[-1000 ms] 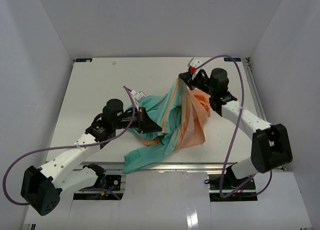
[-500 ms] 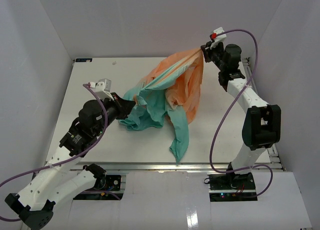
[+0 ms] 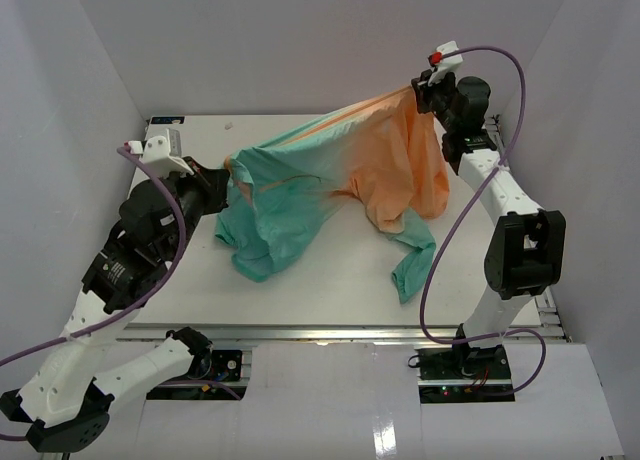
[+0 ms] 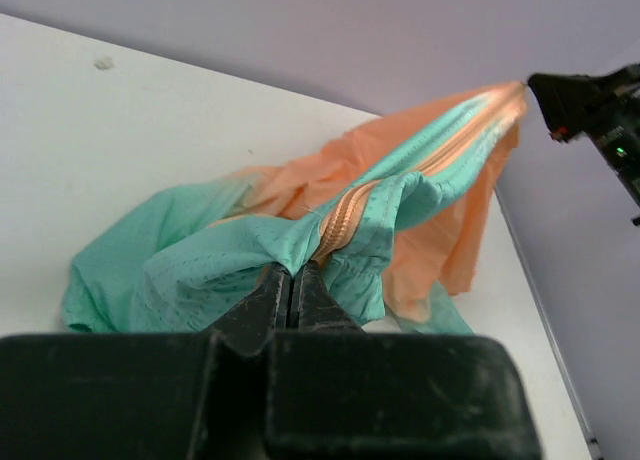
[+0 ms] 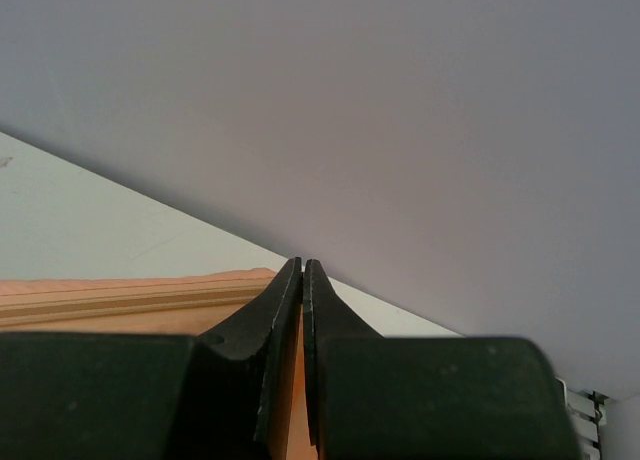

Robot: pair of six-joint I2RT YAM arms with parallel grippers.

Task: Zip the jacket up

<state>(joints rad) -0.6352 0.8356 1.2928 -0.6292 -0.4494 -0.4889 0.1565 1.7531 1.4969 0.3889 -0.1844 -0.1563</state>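
The jacket (image 3: 330, 175) is pulled out in a long sloping band above the table (image 3: 300, 290). It runs from the 9 o'clock side of the top view up toward 1 o'clock. Its teal-green end is at the left and its peach-orange end at the right. The teal bulk sags toward 7 o'clock and rests on the tabletop. From the orange part one sleeve (image 3: 410, 265) hangs toward 5 o'clock, its teal end down on the table.

In the left wrist view the zipper (image 4: 345, 215) shows as an orange line. It climbs from the fingertips toward 1 o'clock along the taut fold. Whether its teeth are meshed cannot be told.

The left gripper (image 3: 222, 175) holds the teal end at 9 o'clock of the jacket. Its jaws are pressed together, with the fabric at the bottom of the zipper pinched between them.

The right gripper (image 3: 420, 88) holds the orange end at 1 o'clock, raised above the table's far right corner. Its own camera shows the two fingers closed on the orange cloth. A seamed edge of that cloth stretches away from the tips toward 9 o'clock.

Beyond the jacket at 12 o'clock stands the grey back wall (image 3: 300, 40). A purple cable (image 3: 505, 75) loops over the right arm.
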